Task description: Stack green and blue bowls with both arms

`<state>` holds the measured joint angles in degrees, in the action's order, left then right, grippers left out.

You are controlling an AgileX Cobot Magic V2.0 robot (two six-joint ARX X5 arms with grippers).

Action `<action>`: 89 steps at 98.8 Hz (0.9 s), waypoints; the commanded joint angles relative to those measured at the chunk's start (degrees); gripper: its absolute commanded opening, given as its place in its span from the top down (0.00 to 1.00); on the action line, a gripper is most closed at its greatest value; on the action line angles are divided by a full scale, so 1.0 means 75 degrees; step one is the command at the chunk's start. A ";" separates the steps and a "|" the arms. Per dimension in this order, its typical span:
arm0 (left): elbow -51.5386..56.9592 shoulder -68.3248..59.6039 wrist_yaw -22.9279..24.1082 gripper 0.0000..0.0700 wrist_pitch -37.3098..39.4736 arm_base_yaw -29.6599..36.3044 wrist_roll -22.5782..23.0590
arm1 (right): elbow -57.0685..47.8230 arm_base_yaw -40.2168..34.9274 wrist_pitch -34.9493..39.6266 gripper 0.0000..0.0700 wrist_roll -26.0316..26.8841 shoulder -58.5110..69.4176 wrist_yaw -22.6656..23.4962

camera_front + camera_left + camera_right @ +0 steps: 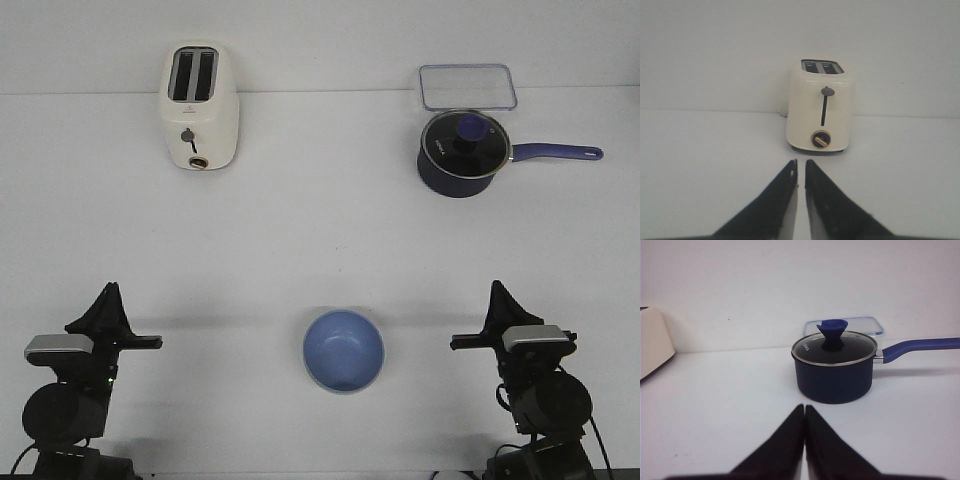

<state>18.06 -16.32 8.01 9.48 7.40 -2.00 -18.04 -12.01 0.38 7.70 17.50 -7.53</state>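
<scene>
The light blue bowl (343,350) stands upright on the white table at the front centre, midway between the two arms. A thin pale edge shows under its near rim; I cannot tell whether that is the green bowl beneath it. No separate green bowl shows in any view. My left gripper (108,292) is at the front left, empty, its jaws together with only a narrow slit (801,162). My right gripper (495,290) is at the front right, shut and empty (804,406). Both are well apart from the bowl.
A cream toaster (201,107) stands at the back left, ahead of the left gripper (821,111). A dark navy saucepan with a glass lid (462,152) stands at the back right (834,366), its handle pointing right. A clear lidded container (467,86) lies behind it.
</scene>
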 commanded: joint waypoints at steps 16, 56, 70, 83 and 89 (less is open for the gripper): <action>-0.0379 0.0592 -0.0026 0.98 0.0122 -0.0277 0.0175 | -0.0003 -0.0035 -0.0108 1.00 -0.0058 0.0017 -0.0006; -0.2308 0.2154 -0.1329 0.98 0.0105 -0.1000 0.0000 | -0.0003 -0.0035 -0.0111 1.00 -0.0058 0.0017 -0.0009; -0.2305 0.2154 -0.1323 0.98 -0.0242 -0.1003 0.0085 | -0.0003 -0.0035 -0.0111 1.00 -0.0058 0.0017 -0.0009; -0.2305 0.2151 -0.1323 0.98 -0.0248 -0.1000 0.0122 | -0.0003 -0.0035 -0.0111 1.00 -0.0058 0.0017 -0.0009; -0.2302 0.2151 -0.1323 0.98 -0.0248 -0.1000 0.0122 | -0.0003 -0.0035 -0.0111 1.00 -0.0058 0.0017 -0.0009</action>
<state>1.96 -0.30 -1.74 6.87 -0.01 -1.43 -18.04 -12.05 0.36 7.70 17.50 -7.53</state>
